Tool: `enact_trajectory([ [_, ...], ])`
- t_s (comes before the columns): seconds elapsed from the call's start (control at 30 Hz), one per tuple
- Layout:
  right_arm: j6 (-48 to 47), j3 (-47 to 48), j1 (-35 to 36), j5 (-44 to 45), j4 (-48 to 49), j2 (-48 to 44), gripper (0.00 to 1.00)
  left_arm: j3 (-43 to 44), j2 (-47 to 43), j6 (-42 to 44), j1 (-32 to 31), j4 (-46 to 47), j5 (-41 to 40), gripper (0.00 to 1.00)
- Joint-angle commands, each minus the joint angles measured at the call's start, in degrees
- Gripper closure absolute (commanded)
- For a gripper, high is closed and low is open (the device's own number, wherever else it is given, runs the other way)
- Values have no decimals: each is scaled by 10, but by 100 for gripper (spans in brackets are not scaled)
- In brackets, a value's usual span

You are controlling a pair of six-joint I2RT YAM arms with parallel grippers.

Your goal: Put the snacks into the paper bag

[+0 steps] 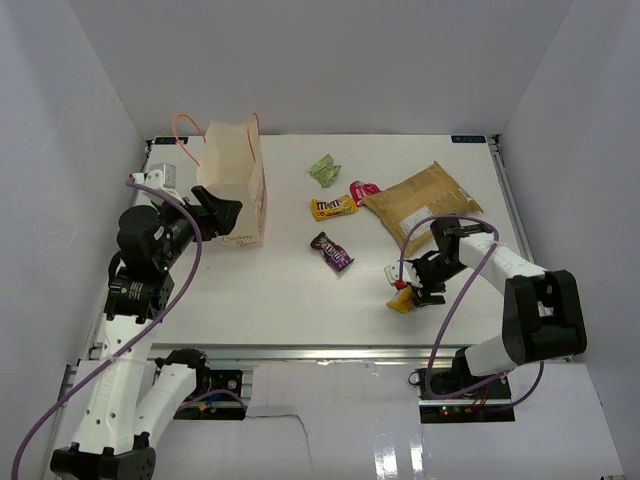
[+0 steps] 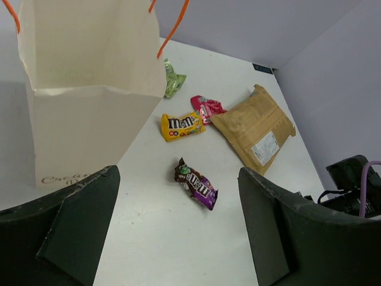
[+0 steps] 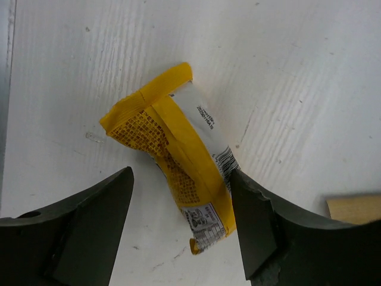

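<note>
Only the right wrist view shows clearly the right fingers [image 3: 89, 220] spread around the yellow packet [image 3: 172, 155]; left fingers [image 2: 83, 220] gape empty beside the paper bag [image 2: 89, 119]

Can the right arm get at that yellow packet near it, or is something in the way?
Probably yes. The right gripper sits just above the yellow packet, jaws open on either side of it, with nothing in between. The tan pouch lies clear of it.
</note>
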Motion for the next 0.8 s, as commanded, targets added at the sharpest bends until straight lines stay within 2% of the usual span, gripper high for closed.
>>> enact_trajectory([
  [0.0,-148,28,-1,9,-7,64,28,-9,-12,-9,-1,-15,6,9],
  [0.07,-136,31,5,13,37,76,30,-23,-27,-14,0,-22,3,9],
  [0.13,-124,31,13,17,52,87,36,-34,-39,-21,-1,-27,1,9],
  [0.17,-122,33,22,21,49,92,42,-39,-48,-24,-1,-31,-1,9],
  [0.2,-119,34,27,24,43,96,57,-45,-54,-27,-1,-33,-4,9],
  [0.3,-117,32,30,20,17,86,76,-52,-69,-30,-1,-44,-11,9],
  [0.4,-99,50,31,-17,-28,57,84,-56,-78,-30,-1,-51,-20,9],
  [0.47,-69,79,48,-81,-60,33,85,-58,-80,-31,0,-54,-20,9],
  [0.5,-36,119,62,-100,-67,27,87,-60,-82,-31,-1,-53,-20,9],
  [0.53,62,144,77,-135,-62,23,88,-64,-82,-33,-1,-52,-20,9],
  [0.57,114,171,113,-151,-56,22,89,-68,-83,-37,-1,-51,-20,9],
  [0.63,230,259,160,-165,-3,28,91,-77,-84,-39,-1,-48,-20,9],
  [0.67,365,322,235,-157,41,40,91,-78,-86,-41,-1,-44,-21,9],
  [0.7,366,354,236,-157,42,49,91,-78,-87,-41,-1,-44,-21,9],
  [0.73,408,385,282,-127,103,58,92,-78,-88,-41,-1,-45,-22,9],
  [0.77,499,416,302,-101,138,83,92,-78,-91,-39,-1,-46,-28,9],
])
